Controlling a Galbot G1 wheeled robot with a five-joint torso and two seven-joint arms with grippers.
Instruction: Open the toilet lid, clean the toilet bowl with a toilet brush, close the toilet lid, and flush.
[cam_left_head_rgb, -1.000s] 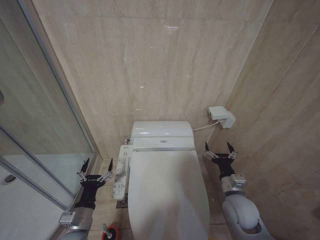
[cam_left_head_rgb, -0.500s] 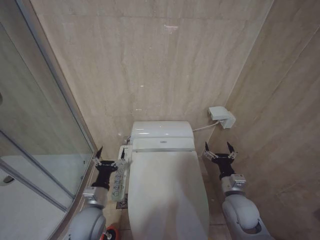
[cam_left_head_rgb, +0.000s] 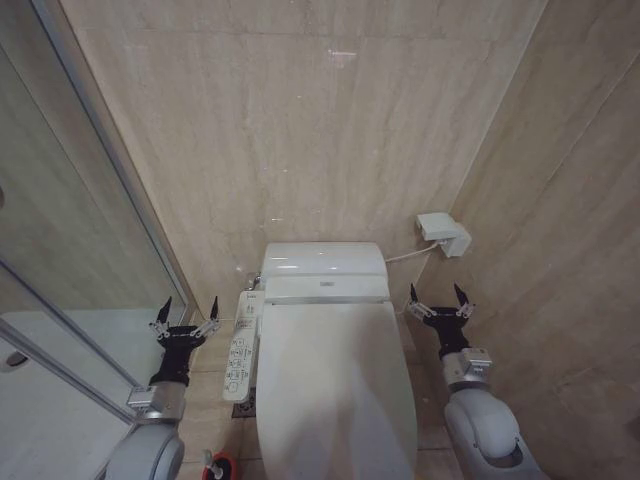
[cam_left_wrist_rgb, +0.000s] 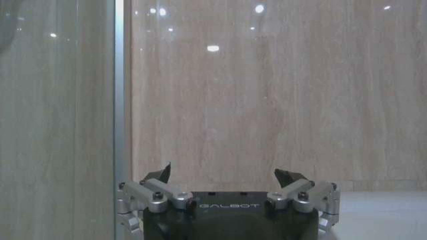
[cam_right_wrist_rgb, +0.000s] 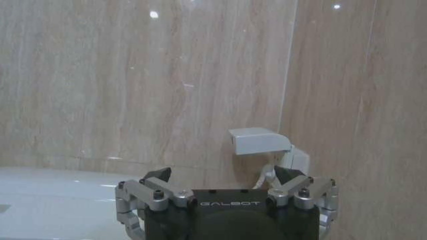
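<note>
White toilet lid (cam_left_head_rgb: 335, 390) down; left hand (cam_left_head_rgb: 185, 312), right hand (cam_left_head_rgb: 436, 298) spread.

bathroom, toilet bowl (cam_left_head_rgb: 335, 400), glass shower screen (cam_left_head_rgb: 70, 270)

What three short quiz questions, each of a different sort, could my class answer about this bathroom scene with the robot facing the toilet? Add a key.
1. True or false: the toilet lid is raised.
2. Multiple choice: the white button panel lies on which side of the toilet bowl? A) the robot's left B) the robot's right C) behind the tank
3. Fill in: both the left gripper and the right gripper have their fingers ____, holding nothing.

Key: 1 false, the lid is down. 2 A. 3 open.
</note>
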